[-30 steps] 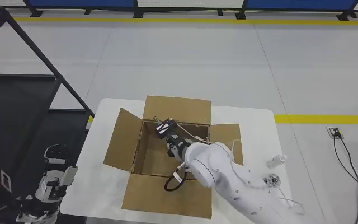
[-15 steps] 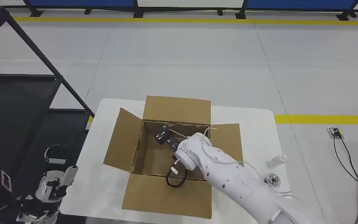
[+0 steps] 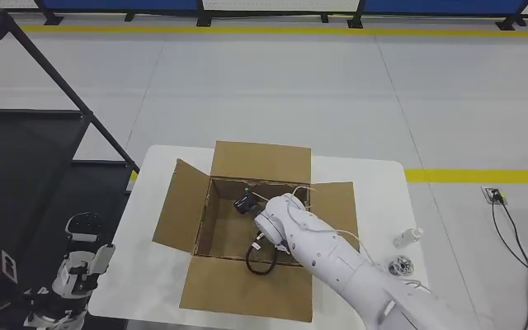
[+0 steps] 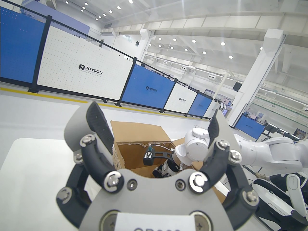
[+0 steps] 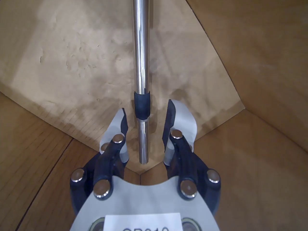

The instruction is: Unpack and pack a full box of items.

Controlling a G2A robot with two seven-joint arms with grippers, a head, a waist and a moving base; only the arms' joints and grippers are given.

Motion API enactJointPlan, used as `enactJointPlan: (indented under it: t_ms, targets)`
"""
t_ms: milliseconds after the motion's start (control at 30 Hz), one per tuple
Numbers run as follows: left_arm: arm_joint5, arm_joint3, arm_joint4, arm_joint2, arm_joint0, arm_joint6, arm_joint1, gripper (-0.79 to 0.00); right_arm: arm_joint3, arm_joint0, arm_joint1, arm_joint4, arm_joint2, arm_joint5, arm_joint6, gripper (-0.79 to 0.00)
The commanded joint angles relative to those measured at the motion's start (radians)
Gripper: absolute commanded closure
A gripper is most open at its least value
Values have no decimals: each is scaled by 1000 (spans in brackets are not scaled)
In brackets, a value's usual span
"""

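An open cardboard box [image 3: 247, 287] stands on the white table [image 3: 153, 272], its flaps folded outward. My right arm [image 3: 280, 231] leans over the box's right side, with its wrist down inside. In the right wrist view, my right gripper [image 5: 146, 108] is open near the box floor. Its fingers [image 5: 120, 123] stand on either side of a shiny metal rod [image 5: 140, 37] with a black band [image 5: 142, 105], and I see gaps on both sides. My left gripper [image 4: 154, 118] is open and holds nothing. It hangs off the table's left edge [image 3: 82, 239], facing the box [image 4: 139, 131].
A small clear bottle [image 3: 408, 238] and a small shiny object [image 3: 401, 266] lie on the table to the right of the box. A black frame [image 3: 49, 148] stands to the left of the table.
My right arm has swung lower and further into the box, its wrist turning downward. The left arm has stayed still.
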Motion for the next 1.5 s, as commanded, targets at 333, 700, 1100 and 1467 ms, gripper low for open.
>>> enactJointPlan:
  t_ms: [333,700,1100,1467]
  targets:
    - [0,0,0,0,0,0,0,-785,-247,-34,60,-18,128,-13,115,-656]
    - [0,0,0,0,0,0,0,-785,-1137,-498,252,-254,540,-20,322,-680]
    - [0,0,0,0,0,0,0,-785,-1527,-905,325,-393,1132,51,300,-785]
    - [0,0,0,0,0,0,0,-785,-1284,-1022,345,-290,1420,65,328,-785]
